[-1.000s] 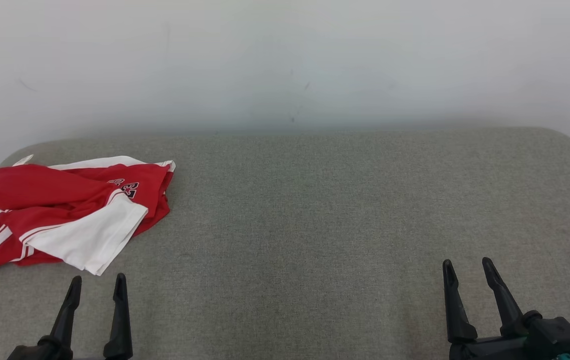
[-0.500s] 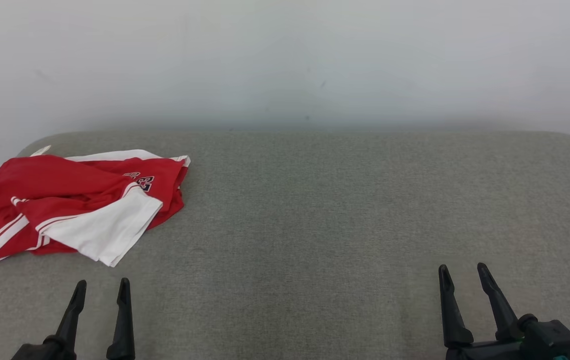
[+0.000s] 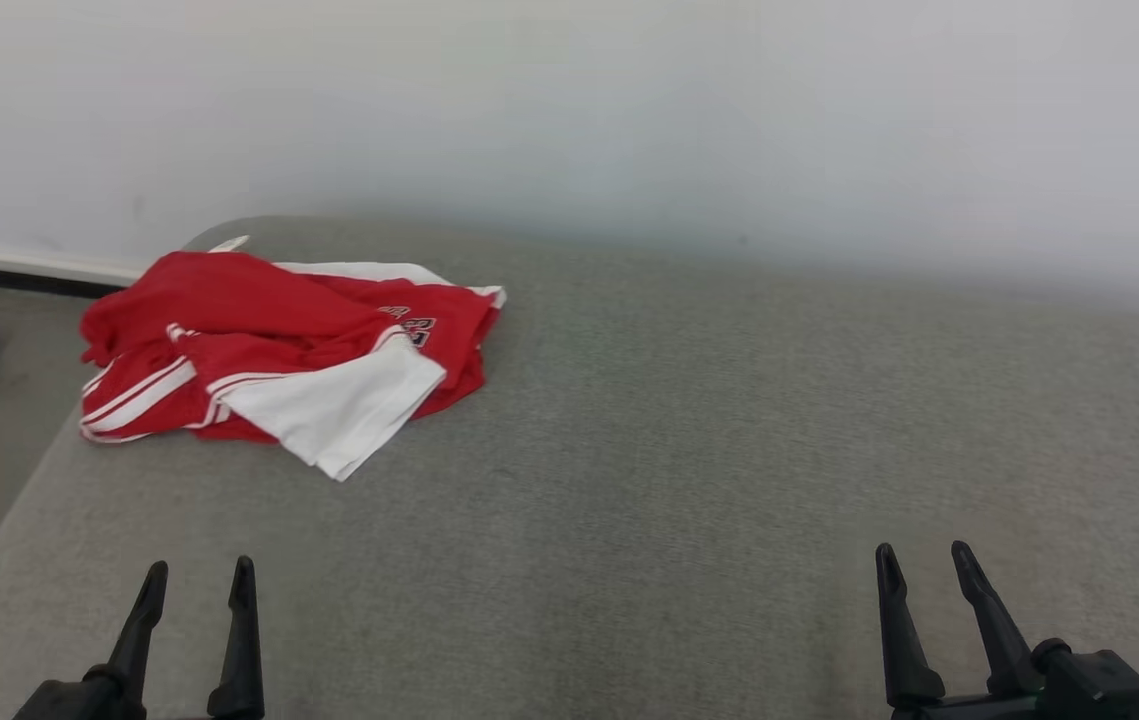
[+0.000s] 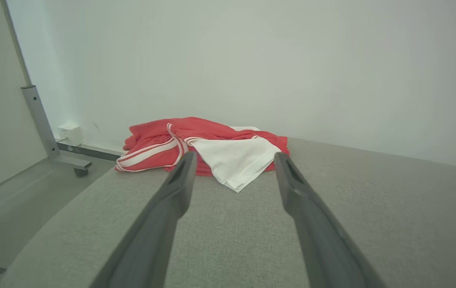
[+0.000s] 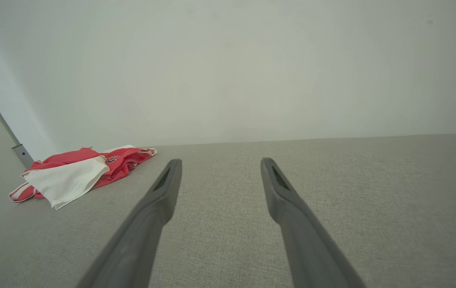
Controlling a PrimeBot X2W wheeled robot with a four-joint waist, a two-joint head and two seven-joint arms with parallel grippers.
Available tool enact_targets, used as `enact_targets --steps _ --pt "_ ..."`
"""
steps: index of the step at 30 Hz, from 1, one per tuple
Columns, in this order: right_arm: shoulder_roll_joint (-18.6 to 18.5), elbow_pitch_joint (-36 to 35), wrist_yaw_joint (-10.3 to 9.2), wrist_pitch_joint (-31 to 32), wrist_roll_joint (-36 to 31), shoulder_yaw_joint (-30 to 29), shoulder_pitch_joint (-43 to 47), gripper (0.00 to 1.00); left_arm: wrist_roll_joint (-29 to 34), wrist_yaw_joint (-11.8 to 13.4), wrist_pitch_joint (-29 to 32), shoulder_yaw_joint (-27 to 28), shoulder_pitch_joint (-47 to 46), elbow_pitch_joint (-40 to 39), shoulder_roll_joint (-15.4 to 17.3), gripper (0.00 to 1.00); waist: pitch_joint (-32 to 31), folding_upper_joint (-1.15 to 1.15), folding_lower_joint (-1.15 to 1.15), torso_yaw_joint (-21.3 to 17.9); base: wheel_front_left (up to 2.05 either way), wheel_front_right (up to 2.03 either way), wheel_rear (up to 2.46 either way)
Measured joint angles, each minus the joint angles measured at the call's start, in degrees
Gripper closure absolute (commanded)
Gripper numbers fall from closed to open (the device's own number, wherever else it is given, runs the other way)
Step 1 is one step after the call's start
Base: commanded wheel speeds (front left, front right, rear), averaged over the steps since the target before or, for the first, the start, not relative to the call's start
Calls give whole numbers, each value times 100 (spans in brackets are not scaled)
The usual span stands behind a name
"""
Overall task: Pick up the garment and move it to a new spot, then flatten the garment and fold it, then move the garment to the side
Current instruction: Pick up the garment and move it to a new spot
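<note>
Crumpled red-and-white garment [image 3: 279,360] on a grey pad [image 3: 679,450]; left gripper [image 3: 200,566] and right gripper [image 3: 922,549] empty, jaws apart; left wrist view adds a wheeled post [image 4: 40,120].

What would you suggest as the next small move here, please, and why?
Probably advance the left hand toward the crumpled garment: it lies bunched at the far left of the grey surface, ahead of that open, empty hand, while the right hand, also open, sits farther away.

Grey fabric surface [image 3: 689,450]; crumpled red-white garment [image 3: 279,350] lying at far-left corner.
</note>
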Motion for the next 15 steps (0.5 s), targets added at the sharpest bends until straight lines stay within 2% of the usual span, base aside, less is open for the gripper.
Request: enact_targets --steps 15 --pt "1 56 0 8 -19 116 -63 0 -45 166 -44 77 5 58 40 0 104 0 0 1231 0 0 0"
